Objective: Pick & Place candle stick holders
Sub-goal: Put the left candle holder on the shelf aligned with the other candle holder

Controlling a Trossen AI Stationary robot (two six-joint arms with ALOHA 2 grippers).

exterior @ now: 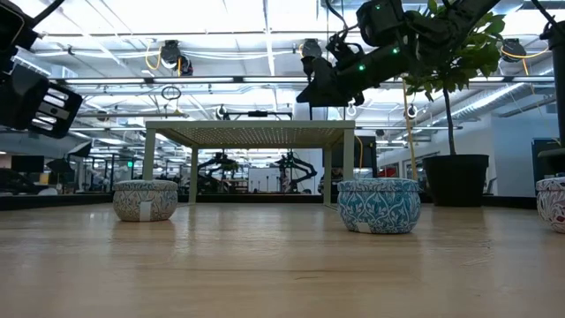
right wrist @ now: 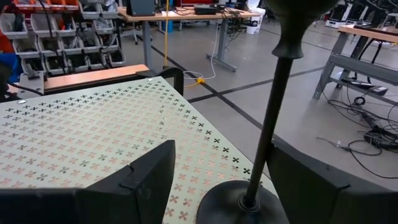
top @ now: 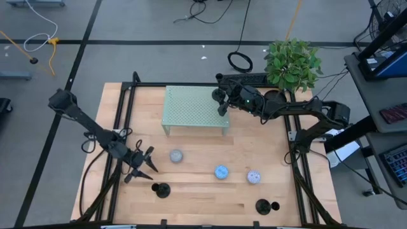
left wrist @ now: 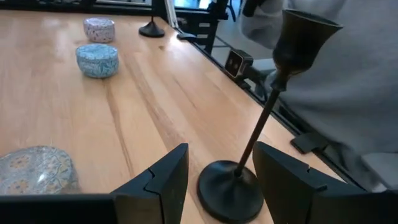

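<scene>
The right pincer (top: 220,102) sits over the right-hand edge of the green stand (top: 191,107), its fingers (right wrist: 146,177) spread apart with a black holder (right wrist: 264,134) standing upright between them, the disc base on the perforated top near the stand's corner; from the wrist view I cannot tell whether the fingers touch it. The left pincer (top: 145,162) is low over the table (top: 203,197), its fingers (left wrist: 165,180) also apart, and a second holder (left wrist: 255,134) stands just ahead of them, its stem leaning a little and its base resting on the wood in the gap. Beyond that pincer, toward the table's right side, sit three patterned tins: a grey one (top: 176,156) just beside it, a blue one (top: 221,172) farther on, and a pale one (top: 254,177) past that. A third holder (top: 267,206) is well away from both pincers, at the front edge of the table on the right. A potted plant (top: 292,62) stands behind the right arm, on the table near its back corner.
</scene>
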